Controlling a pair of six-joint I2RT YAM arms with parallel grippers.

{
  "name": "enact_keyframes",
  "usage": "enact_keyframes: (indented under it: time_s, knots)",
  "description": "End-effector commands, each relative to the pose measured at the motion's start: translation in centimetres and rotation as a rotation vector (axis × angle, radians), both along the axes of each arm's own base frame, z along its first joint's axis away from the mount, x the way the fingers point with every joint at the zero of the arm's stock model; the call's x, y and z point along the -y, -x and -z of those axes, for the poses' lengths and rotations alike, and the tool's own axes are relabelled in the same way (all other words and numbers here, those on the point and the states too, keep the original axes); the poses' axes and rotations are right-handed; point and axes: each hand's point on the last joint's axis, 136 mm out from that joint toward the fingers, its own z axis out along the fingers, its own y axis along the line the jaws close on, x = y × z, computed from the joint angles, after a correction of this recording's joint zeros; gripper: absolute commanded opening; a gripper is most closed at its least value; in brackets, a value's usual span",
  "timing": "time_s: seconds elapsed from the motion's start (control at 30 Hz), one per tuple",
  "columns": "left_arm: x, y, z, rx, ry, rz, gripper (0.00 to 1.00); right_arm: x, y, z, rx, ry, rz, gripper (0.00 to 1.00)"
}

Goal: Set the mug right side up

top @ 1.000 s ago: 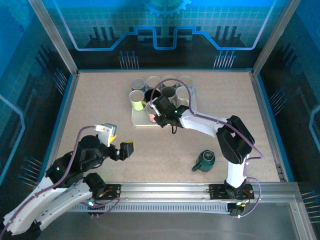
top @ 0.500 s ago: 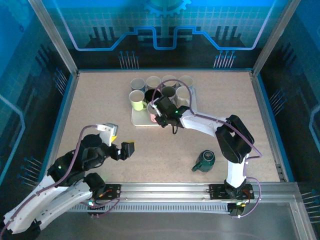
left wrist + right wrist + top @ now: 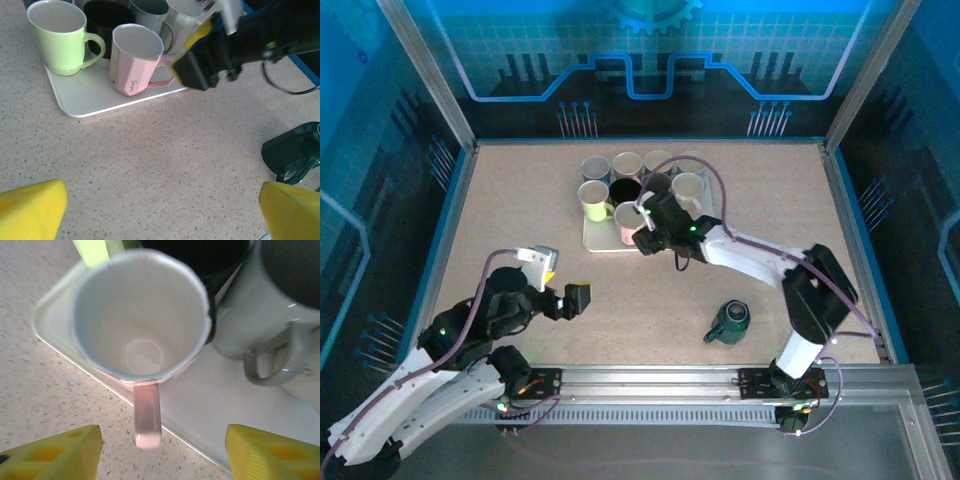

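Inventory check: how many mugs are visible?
10: eight in two rows on the tray, the pink mug before them, a green mug on the table. The arm may hide more.

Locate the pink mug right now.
In the left wrist view, the pink mug stands upright on the white tray, at its near edge, right of the lime mug.

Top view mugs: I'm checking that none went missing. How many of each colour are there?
pink mug: 1
lime mug: 1
black mug: 1
dark green mug: 1
grey or white mugs: 6
Total: 10
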Motion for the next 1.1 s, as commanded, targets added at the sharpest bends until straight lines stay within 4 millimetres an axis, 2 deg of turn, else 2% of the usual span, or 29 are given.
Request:
enact_keyframes:
  time_s: [0.0,0.1,0.27,0.37,0.43,0.57,0.63,0.8,0.93,1.07]
  knots:
    - [0.6,0.1,0.4,-0.035,-0.044,0.038,0.99,0.7,1.4,-5.0,0.060,-0.134,0.014,0.69]
    - [1.7,-0.2,-0.3,-0.088,-0.045,0.055,0.99,3.3,2.5,-7.9,0.109,-0.174,0.089,0.67]
    - [6.0,-1.2,-1.5,-0.136,-0.057,0.143,0.99,8.1,4.1,-12.3,0.174,-0.239,0.220,0.66]
    - [10.6,-1.1,-1.1,-0.138,-0.154,0.266,0.99,11.2,5.2,-15.3,0.245,-0.267,0.285,0.66]
    - [14.4,-0.9,-0.7,-0.151,-0.200,0.361,0.99,13.0,6.3,-17.4,0.298,-0.293,0.305,0.66]
    - [21.2,-0.3,-0.2,-0.150,-0.262,0.519,0.99,16.1,8.3,-20.3,0.384,-0.324,0.335,0.67]
    - [24.4,0.3,1.2,-0.183,-0.308,0.602,0.99,17.2,9.1,-20.9,0.416,-0.314,0.338,0.68]
    - [29.9,1.7,3.3,-0.275,-0.344,0.752,0.99,19.7,10.5,-20.9,0.451,-0.294,0.376,0.72]
    - [32.8,2.7,4.7,-0.314,-0.362,0.830,0.99,20.7,11.3,-20.8,0.470,-0.287,0.386,0.74]
    - [34.1,2.6,6.3,-0.346,-0.390,0.842,0.99,21.3,11.7,-20.7,0.476,-0.279,0.390,0.75]
